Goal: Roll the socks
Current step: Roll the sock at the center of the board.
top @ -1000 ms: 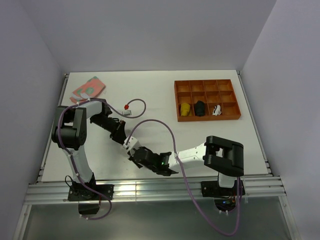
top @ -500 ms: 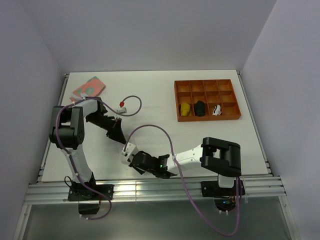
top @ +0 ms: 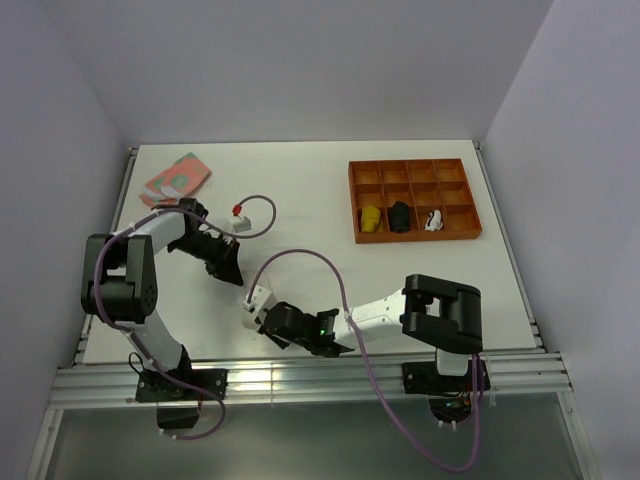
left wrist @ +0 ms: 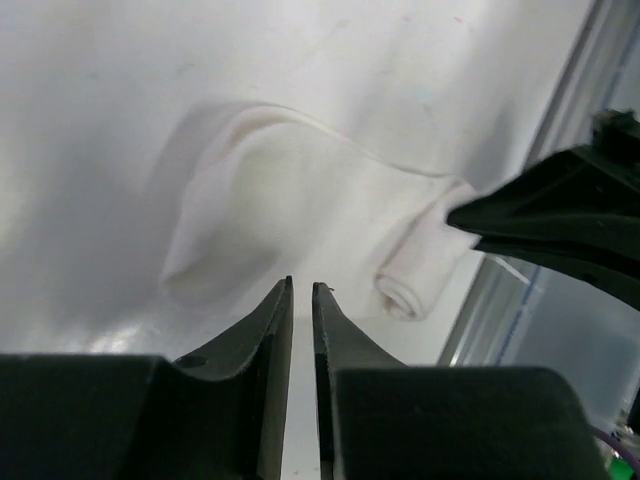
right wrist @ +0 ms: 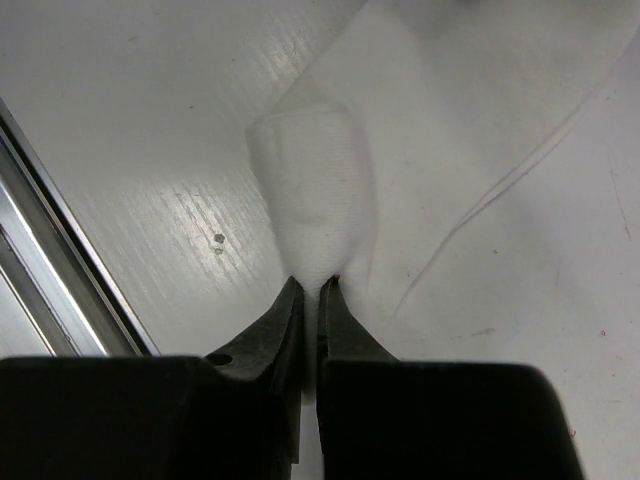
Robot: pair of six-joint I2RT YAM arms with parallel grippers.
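Presently, my left pincer [left wrist: 302, 285] is clenched almost shut at the flat end of the plain white sock [left wrist: 290, 190], lying on the table [left wrist: 100, 60] near its front edge, while my right pincer [right wrist: 312, 283] grasps its rolled end.

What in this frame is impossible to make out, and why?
- Top view: the sock barely shows, white on the white table, with the left gripper and right gripper crowding it.
- Top view: the things in the tray are too small to identify.
- Right wrist view: the sock's flat part runs off the top edge.
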